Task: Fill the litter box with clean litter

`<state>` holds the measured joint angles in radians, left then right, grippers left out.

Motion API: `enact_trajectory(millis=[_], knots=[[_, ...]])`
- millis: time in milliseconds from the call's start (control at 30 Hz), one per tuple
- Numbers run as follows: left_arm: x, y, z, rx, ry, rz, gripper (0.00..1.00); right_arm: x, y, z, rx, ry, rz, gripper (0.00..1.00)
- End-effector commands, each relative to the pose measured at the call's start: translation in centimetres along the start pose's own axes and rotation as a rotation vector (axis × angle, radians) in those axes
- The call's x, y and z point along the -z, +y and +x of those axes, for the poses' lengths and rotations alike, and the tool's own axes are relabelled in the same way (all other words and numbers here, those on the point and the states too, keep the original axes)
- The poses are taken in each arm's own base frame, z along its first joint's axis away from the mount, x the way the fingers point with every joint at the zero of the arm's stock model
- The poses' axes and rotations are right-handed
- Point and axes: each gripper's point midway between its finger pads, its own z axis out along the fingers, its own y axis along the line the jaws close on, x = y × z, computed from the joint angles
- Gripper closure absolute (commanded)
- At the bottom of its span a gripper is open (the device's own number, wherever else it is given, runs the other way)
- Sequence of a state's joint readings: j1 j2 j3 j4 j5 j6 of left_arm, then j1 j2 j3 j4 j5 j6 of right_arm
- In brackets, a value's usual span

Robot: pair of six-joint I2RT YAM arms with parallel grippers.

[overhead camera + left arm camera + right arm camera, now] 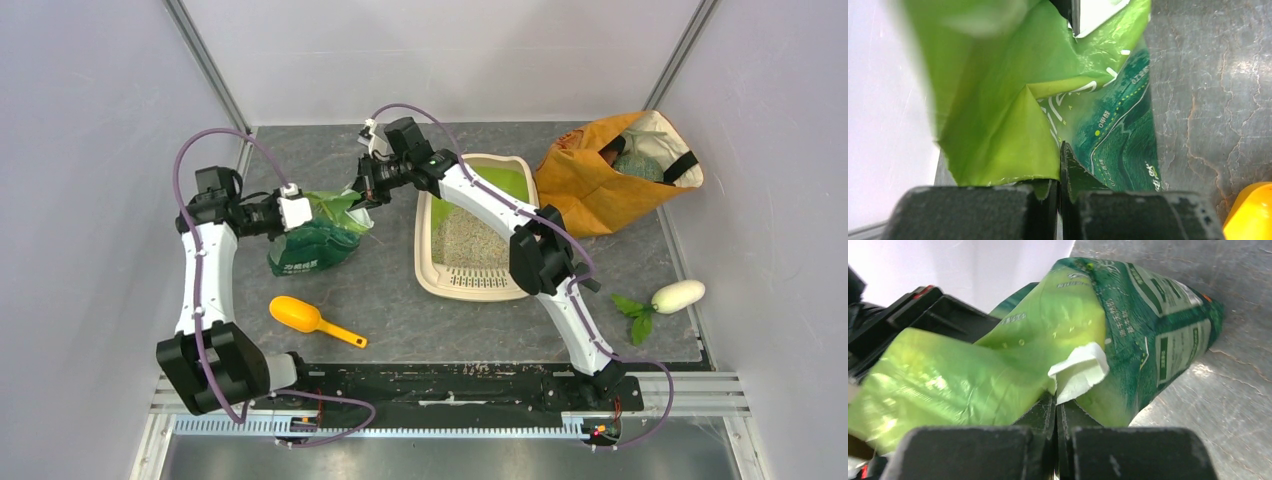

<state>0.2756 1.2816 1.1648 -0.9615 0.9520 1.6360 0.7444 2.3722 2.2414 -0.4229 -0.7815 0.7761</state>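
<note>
Top view: L gripper [315, 212] and R gripper [357, 197] meet at the mouth of the green litter bag [312, 250]. The bag lies on the table [400, 330] at 9 o'clock of the litter box [428, 278], near it but apart. Can't tell jaw state from up here. Each takes one side of the bag top, prob. to spread or tear the mouth ahead of a pour. Clean litter [462, 240] covers the box's mid floor. The lime floor is bare at the 12 o'clock end, so the fill looks partial. Around: yellow scoop [305, 318] at 6 o'clock of the bag, orange fabric bag [600, 185] at 2 o'clock of the box, white veg w/ green leaves [678, 296] at 4 o'clock. The R arm's link lies across the box, likely in the way of any pour.

L wrist: jaws pressed together on a fold of the bag's lime inner film. The dark printed side runs off to 1 o'clock. Scoop edge shows at 5 o'clock.

R wrist: jaws clamped on the bag's lime edge, just beside a white tab [1079, 372]. Bag body is at 2 o'clock, the L gripper's black body at 9 o'clock.
</note>
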Motion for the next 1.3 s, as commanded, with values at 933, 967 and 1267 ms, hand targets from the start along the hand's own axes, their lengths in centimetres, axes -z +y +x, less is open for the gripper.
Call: enact_trajectory(millis=[933, 967, 1267], knots=[[2.2, -0.9, -0.6, -0.052, -0.053, 0.009, 0.98, 4.3, -3.2, 0.8, 0.127, 0.002, 0.285, 0.33], [2.2, -0.9, -0.7, -0.051, -0.052, 0.008, 0.98, 4.2, -3.2, 0.9, 0.132, 0.006, 0.292, 0.33], [2.4, 0.3, -2.7, -0.086, -0.108, -0.014, 0.98, 2.6, 1.3, -0.5, 0.135, -0.026, 0.079, 1.00]])
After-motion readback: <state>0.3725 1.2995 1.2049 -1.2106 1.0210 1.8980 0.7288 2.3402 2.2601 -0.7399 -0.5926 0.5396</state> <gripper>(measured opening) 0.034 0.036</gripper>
